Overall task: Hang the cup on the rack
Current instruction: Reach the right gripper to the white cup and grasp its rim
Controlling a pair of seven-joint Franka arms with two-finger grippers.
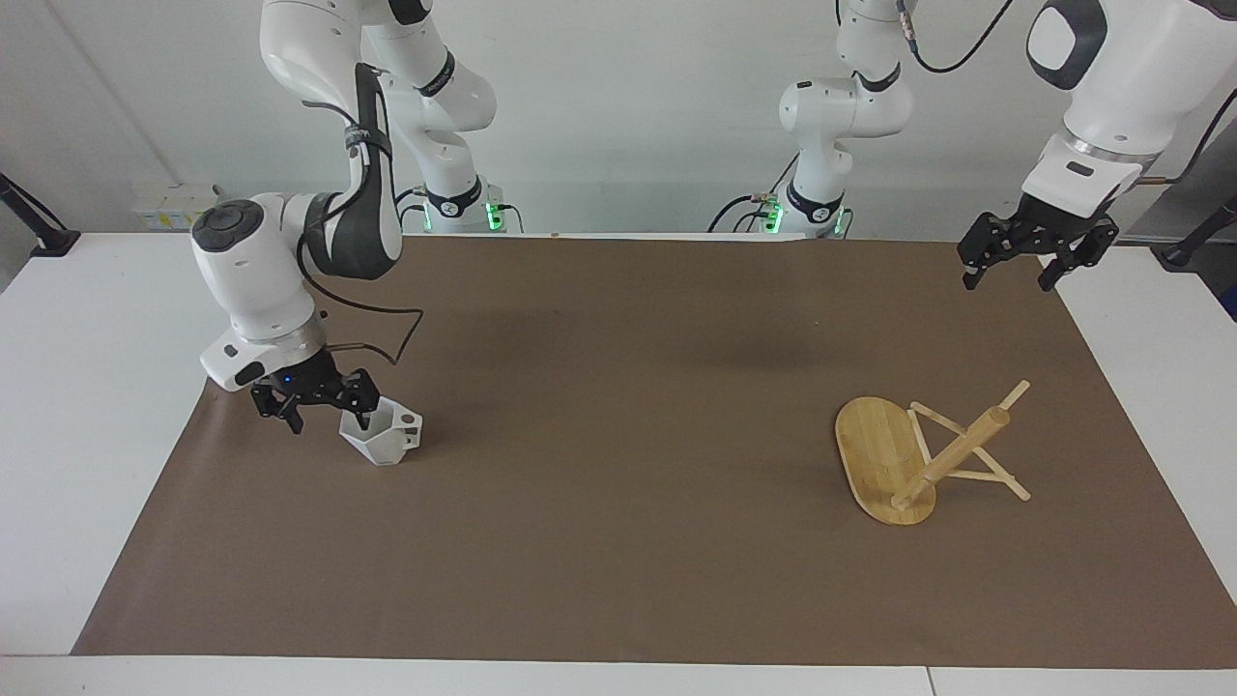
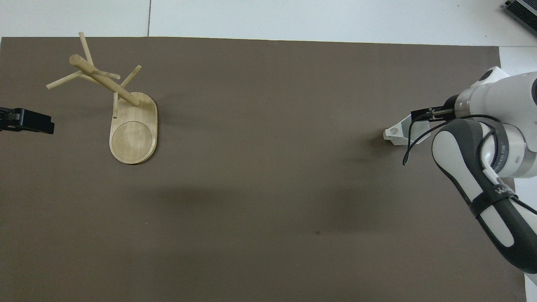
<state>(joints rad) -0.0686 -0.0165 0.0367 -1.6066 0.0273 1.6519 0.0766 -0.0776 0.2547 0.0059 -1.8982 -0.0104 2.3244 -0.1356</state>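
The white faceted cup (image 1: 385, 440) stands on the brown mat toward the right arm's end of the table, its pierced handle (image 1: 411, 422) pointing toward the table's middle. My right gripper (image 1: 329, 418) is over the cup and open: both fingers are still above it. In the overhead view the right arm hides part of the cup (image 2: 396, 133). The bamboo rack (image 1: 884, 462) stands on its oval base toward the left arm's end; it also shows in the overhead view (image 2: 134, 134). My left gripper (image 1: 1007, 280) waits open, up over the mat's edge.
The brown mat (image 1: 618, 541) covers most of the white table (image 1: 87, 387). The right arm's cable (image 1: 387, 314) loops above the cup. The rack's thin pegs (image 1: 1015, 394) stick out from its post.
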